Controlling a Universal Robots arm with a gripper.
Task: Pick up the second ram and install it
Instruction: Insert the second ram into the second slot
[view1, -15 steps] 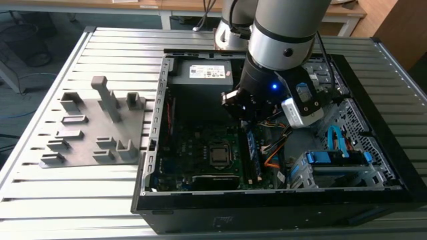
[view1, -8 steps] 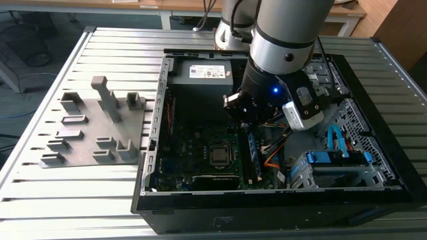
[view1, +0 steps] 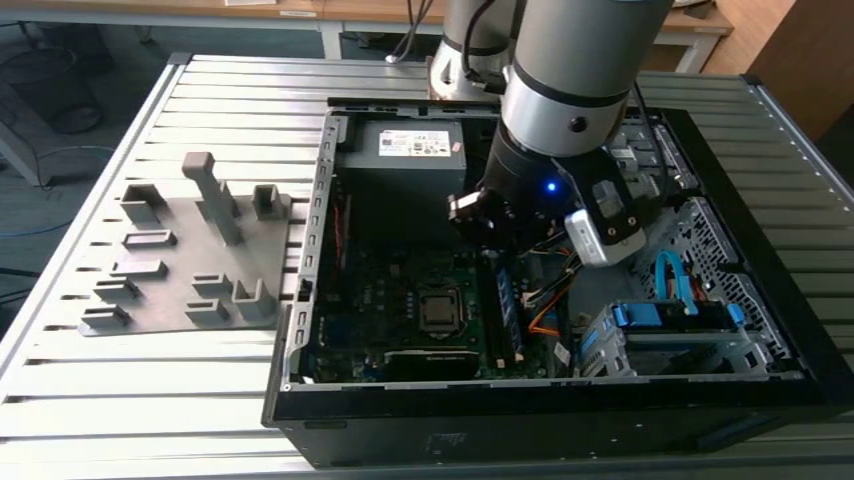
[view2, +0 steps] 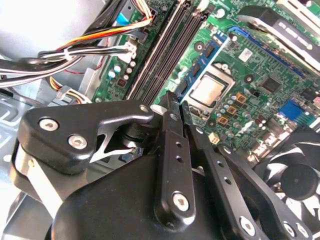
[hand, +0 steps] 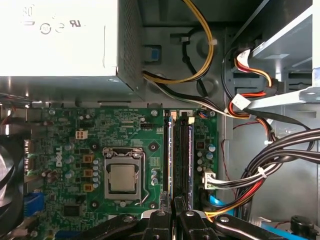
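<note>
Hovering inside the black open computer case (view1: 561, 395), our gripper (view2: 176, 102) has its jaws narrowed edge-on around the thin blue-green memory stick (view1: 505, 300), poised over the motherboard's long black slots (hand: 183, 155) beside the square processor socket (hand: 122, 177); slight misalignment could jam it.

I see a ribbed metal table (view1: 200, 385) made of long aluminium slats carrying everything. Two things lie directly on it. The open black computer case (view1: 441, 440) sits flat, side panel off, and my gripper (view1: 497, 232) hangs inside it, so the motherboard is right beneath the fingers. The grey holder tray (view1: 187, 265), with its upright blocks, rests on the slats well away from the fingers, toward the exterior view's left, just beside the case wall but apart from it.
</note>
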